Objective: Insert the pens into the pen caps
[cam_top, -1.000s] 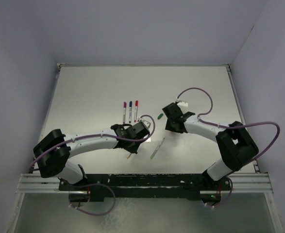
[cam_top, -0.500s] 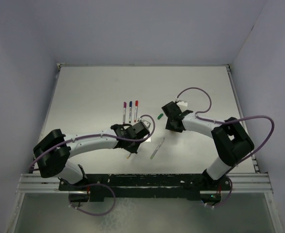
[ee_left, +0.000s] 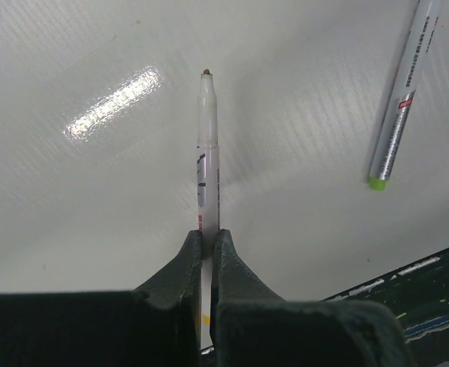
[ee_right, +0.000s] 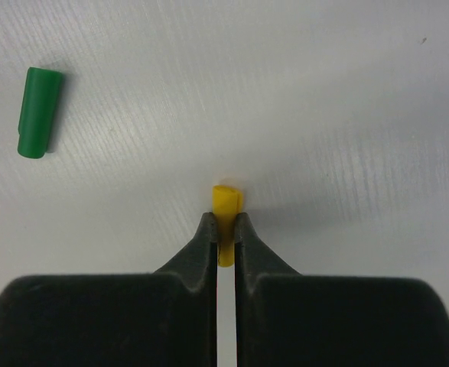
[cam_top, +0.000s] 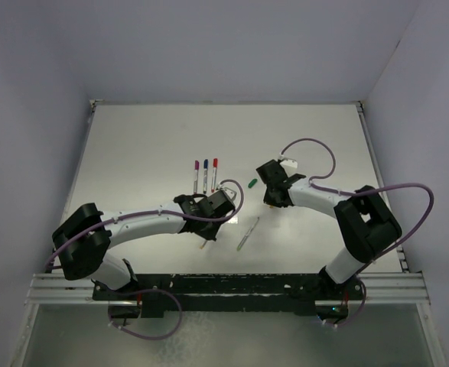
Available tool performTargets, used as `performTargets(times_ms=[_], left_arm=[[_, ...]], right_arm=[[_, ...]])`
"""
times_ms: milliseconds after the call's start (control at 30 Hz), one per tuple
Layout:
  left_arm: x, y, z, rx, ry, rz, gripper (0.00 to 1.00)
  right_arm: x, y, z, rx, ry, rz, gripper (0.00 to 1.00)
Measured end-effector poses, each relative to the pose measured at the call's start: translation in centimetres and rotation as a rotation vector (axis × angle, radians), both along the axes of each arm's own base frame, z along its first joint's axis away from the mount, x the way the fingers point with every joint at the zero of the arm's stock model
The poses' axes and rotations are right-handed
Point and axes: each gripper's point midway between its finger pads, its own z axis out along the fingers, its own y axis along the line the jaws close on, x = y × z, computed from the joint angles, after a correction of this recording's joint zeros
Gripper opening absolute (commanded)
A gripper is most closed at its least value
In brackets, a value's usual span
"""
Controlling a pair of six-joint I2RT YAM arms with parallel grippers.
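Right pincer (ee_right: 224, 222) newly closed on yellow cap (ee_right: 226, 197), seen best wrist-side

Jaws pinch a yellow cap (ee_right: 226, 200); green cap (ee_right: 39, 112) lies apart.

White table (cam_top: 132, 153) carries three pens (cam_top: 206, 176), green cap (cam_top: 252, 183), loose pen (cam_top: 247, 233).

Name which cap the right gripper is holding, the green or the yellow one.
The yellow cap, pinched in the shut right gripper. The green cap lies loose on the table, apart from the fingers, touched by nothing.
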Motion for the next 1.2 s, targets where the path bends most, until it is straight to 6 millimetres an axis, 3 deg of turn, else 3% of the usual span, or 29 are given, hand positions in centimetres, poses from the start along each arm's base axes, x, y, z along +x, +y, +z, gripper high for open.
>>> performTargets(times_ms=[300, 467, 600, 733, 833, 933, 1200], left_arm=[[0.4, -0.3, 0.0, -0.015, -0.010, 0.002, 0.00], [0.6, -0.7, -0.2, -0.040, -0.021, -0.004, 0.00], [0.8, -1.2, 0.2, -0.073, -0.039, -0.007, 0.00], [1.7, -2.9, 2.0, -0.183, -0.101, -0.012, 0.00], [2.3, -4.1, 3.2, -0.269, -0.148, -0.017, 0.00], [2.8, -5.3, 4.3, -0.359, -0.200, -0.036, 0.00], [3.1, -8.5, 7.4, -0.627, -0.308, -0.105, 0.00]], right_arm=[[0.0, 0.3, 0.2, 0.021, -0.007, 0.019, 0.00], [-0.7, 0.7, 1.3, 0.059, -0.013, 0.077, 0.00], [-0.3, 1.2, 4.9, 0.110, -0.109, 0.123, 0.00], [0.5, 1.7, 10.5, 0.196, -0.301, 0.164, 0.00], [0.0, 1.3, 13.5, 0.245, -0.427, 0.184, 0.00], [-0.8, 1.0, 15.5, 0.287, -0.522, 0.210, 0.00], [-2.1, 1.5, 18.2, 0.373, -0.701, 0.315, 0.00]])
